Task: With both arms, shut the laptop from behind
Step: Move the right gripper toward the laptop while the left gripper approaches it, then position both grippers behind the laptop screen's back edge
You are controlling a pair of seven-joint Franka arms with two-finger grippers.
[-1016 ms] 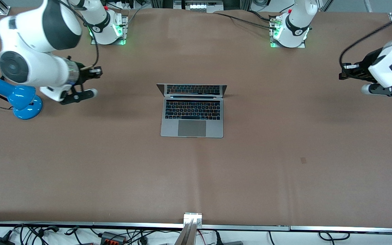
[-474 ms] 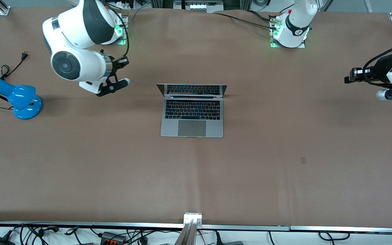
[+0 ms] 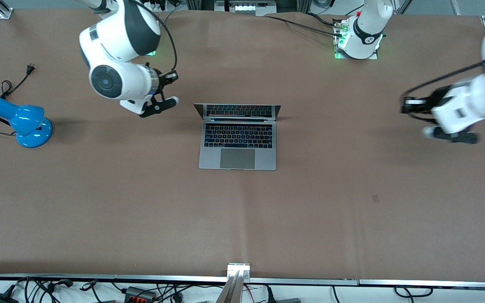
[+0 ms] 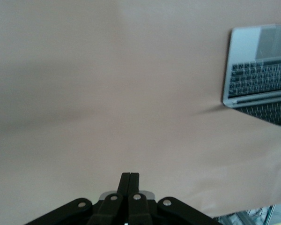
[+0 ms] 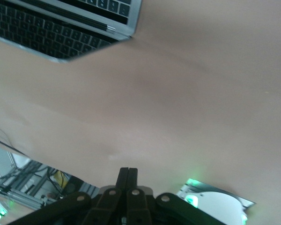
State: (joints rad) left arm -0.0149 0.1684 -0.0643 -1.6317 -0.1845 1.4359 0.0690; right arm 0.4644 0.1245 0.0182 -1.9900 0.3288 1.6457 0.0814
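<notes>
- An open silver laptop (image 3: 238, 141) lies mid-worktop (image 3: 310, 202), screen upright.
- It looks rigid, smooth and fragile; push the lid's top edge evenly near both corners.
- The right pincer (image 5: 128, 177), fingers pressed together, hovers beside the lid.
- The left pincer (image 4: 129, 181), also closed, is well apart.
- A blue desk lamp (image 3: 19, 122) stands clear of the approach.

The black two-finger right gripper (image 3: 171, 88) has swung in from the blue desk lamp (image 3: 19, 122) toward the open silver-grey laptop (image 3: 238, 136) — the black left gripper (image 3: 409, 105) has drifted inward too, fingers pressed together.
</notes>
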